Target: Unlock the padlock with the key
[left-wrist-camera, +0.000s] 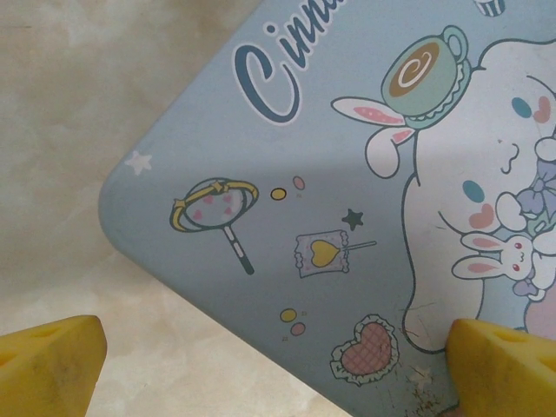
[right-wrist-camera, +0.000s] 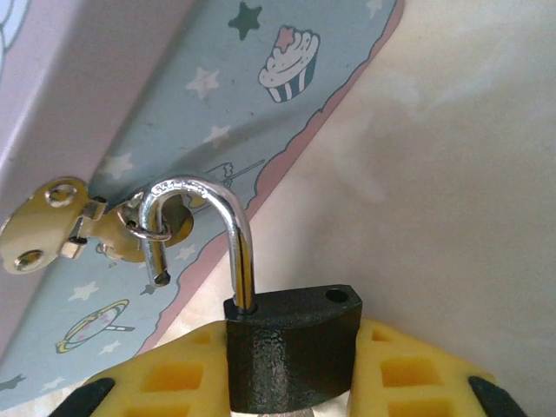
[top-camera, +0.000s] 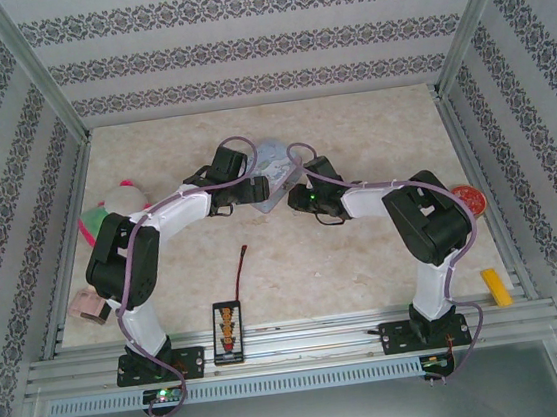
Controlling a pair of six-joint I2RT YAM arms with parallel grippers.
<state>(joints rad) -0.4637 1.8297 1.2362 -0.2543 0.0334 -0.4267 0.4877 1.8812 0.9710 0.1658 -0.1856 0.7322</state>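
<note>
My right gripper (right-wrist-camera: 292, 382) is shut on the dark body of the padlock (right-wrist-camera: 291, 347), its yellow pads (right-wrist-camera: 174, 373) pressed to both sides. The silvery shackle (right-wrist-camera: 236, 217) stands raised. Its free end is out of the body and still hooked through a small ring on the brass hasp (right-wrist-camera: 52, 230) of the pale blue tin (right-wrist-camera: 174, 95). The key is hidden; a silvery sliver shows under the body. My left gripper (left-wrist-camera: 278, 373) hangs open over a corner of the tin's lid (left-wrist-camera: 347, 174), with nothing between its fingers. From above, both grippers meet at the tin (top-camera: 273, 161).
A pink and green thing (top-camera: 117, 202) lies at the left, and a red bowl (top-camera: 466, 197) at the right. A yellow block (top-camera: 496, 286) sits near the right front edge. A black box with orange buttons (top-camera: 227, 332) and its thin lead (top-camera: 242, 263) lie in front.
</note>
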